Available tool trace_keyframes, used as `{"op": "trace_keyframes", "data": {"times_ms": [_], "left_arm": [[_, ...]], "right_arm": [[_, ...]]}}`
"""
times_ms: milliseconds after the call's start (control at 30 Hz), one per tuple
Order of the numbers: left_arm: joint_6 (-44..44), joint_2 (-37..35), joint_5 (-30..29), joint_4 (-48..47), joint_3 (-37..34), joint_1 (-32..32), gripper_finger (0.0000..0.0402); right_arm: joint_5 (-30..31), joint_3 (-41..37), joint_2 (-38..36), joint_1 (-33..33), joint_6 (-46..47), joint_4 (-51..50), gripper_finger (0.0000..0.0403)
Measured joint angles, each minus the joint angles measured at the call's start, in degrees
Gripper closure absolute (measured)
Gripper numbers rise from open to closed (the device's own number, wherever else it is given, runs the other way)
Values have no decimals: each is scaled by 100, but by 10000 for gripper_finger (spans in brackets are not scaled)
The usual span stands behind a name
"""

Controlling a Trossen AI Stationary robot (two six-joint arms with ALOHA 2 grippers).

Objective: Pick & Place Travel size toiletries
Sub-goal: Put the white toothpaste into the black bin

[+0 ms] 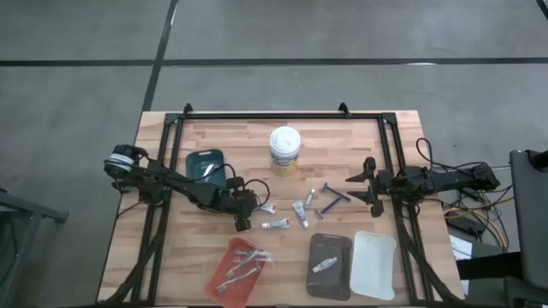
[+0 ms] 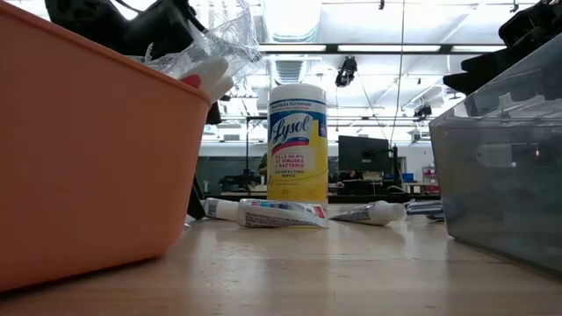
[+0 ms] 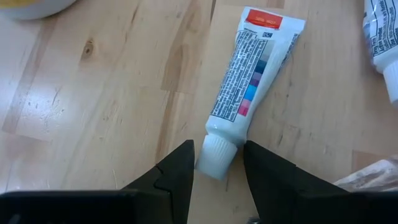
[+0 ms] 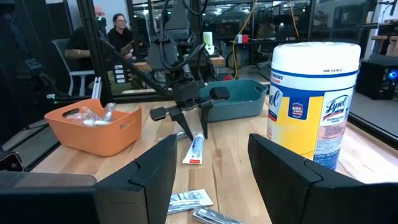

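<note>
Black fingers of the left gripper (image 3: 217, 171) are apart, one on each side of the white cap of a small tube (image 3: 252, 81) that lies flat on the wooden table (image 3: 93, 118). They only reach the round cap end, so I think the tube could slip out or spin away when they squeeze. The right gripper (image 1: 370, 180) waits open, well apart, near a dark razor (image 1: 334, 195).

Orange tray (image 2: 88, 167) near left; grey tray (image 2: 505, 175) near right; wipes tub (image 2: 297, 145) far centre; tubes (image 2: 281, 213) lying before it on tabletop (image 2: 334, 272).
</note>
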Motion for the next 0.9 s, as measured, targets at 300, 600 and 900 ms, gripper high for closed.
{"op": "trace_keyframes", "data": {"times_ms": [300,600,900], "left_arm": [[437,2,-26,252,-35,-4,296],[376,7,-74,302,-23,2,343],[483,7,-136,321,305,2,325]], "right_arm": [[1,0,0,0,-1,0,207],[0,0,1,2,-22,0,207],[-1,-1,0,2,-19,0,207]]}}
